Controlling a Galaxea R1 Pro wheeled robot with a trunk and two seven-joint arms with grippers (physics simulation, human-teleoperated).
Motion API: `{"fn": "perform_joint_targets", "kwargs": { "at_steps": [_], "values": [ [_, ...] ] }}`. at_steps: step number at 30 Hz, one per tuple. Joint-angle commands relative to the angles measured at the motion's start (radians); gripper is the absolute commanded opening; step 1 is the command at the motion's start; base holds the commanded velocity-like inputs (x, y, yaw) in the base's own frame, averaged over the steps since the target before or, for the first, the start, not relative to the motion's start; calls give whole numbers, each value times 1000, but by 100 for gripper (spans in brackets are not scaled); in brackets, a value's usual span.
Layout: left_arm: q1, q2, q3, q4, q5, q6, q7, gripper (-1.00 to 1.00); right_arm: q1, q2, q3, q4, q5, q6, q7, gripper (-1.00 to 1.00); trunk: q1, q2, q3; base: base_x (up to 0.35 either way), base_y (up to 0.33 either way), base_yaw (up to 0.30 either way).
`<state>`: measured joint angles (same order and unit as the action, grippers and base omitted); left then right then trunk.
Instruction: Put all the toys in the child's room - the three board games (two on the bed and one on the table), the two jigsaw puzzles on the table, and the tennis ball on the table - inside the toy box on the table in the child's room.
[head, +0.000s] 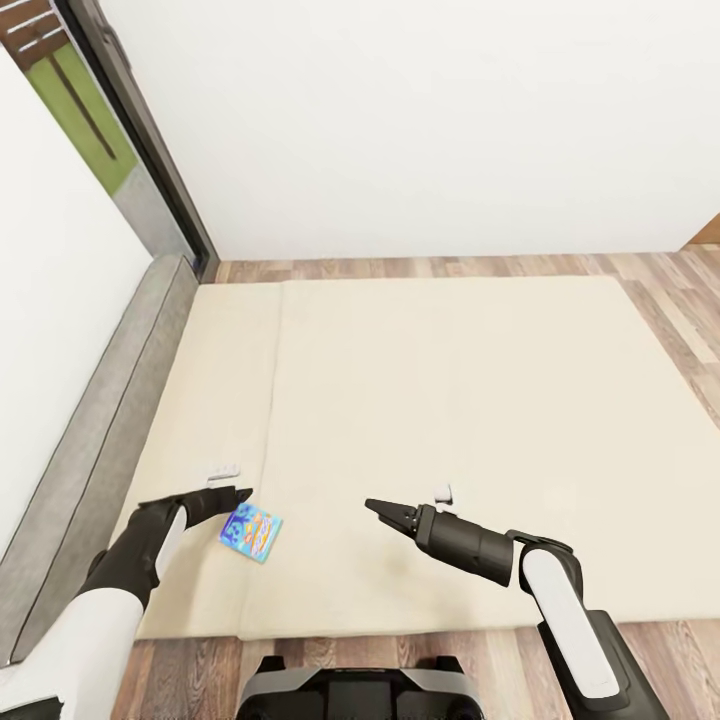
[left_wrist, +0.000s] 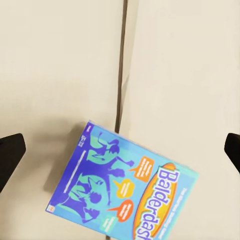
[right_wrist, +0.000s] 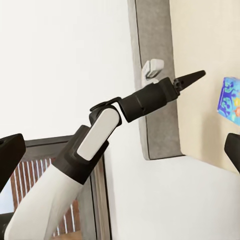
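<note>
Room: white walls, wood-plank floor (head: 400, 268) and a dark-framed window (head: 110, 110) at the far left corner in the head view.
Bed: low beige bed (head: 450, 400) with a mattress in two sections, a narrow one by the grey headboard (head: 90, 430) and a wide one; a seam runs between them.
Board game: small blue board game (head: 251, 532) with orange-yellow print, reading "Balderdash" in the left wrist view (left_wrist: 125, 187); it lies flat on the mattress near the bed's front edge, across the seam and turned at a slant to it. In the right wrist view a corner of it shows (right_wrist: 231, 102) on the beige surface.
Left gripper: left gripper (head: 235, 494) hangs over the mattress close to the game's upper left corner in the head view, not touching it as far as can be seen. In the left wrist view its dark fingertips (left_wrist: 10, 152) stand wide apart at either side, with the box between and beyond them. From the right wrist view the gripper (right_wrist: 192, 77) looks like a tapered point.
Right gripper: right gripper (head: 380, 510) reaches out over the wide mattress section, well apart from the game, holding nothing. Its fingertips (right_wrist: 10, 155) sit far apart in the right wrist view.
Robot base: dark front of the base (head: 360, 690) shows at the bed's near edge.
</note>
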<state>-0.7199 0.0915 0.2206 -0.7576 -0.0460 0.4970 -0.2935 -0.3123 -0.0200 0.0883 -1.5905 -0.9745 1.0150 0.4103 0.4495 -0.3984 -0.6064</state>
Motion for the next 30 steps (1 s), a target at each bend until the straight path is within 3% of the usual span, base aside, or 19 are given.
{"fn": "perform_joint_targets", "kwargs": {
  "at_steps": [1, 14, 22, 30],
  "values": [
    [-1, -1, 4, -1, -6, 5, -7, 100, -1, -1, 0, 0, 8, 1, 8, 100, 0, -2, -3, 0, 0, 0],
    [-1, -11, 2, -2, -9, 5, -7, 100, -1, 0, -3, -1, 4, 4, 17, 100, 0, -2, -24, 0, 0, 0],
    [-1, -14, 2, -2, -9, 5, -6, 100, -19, 7, 3, -2, -1, 14, 115, 100, 0, -2, -38, 0, 0, 0],
    [-1, -21, 2, -2, -9, 6, -6, 100, -23, 4, 7, -2, -1, 14, 154, 100, 0, -2, -51, 0, 0, 0]
  ]
}}
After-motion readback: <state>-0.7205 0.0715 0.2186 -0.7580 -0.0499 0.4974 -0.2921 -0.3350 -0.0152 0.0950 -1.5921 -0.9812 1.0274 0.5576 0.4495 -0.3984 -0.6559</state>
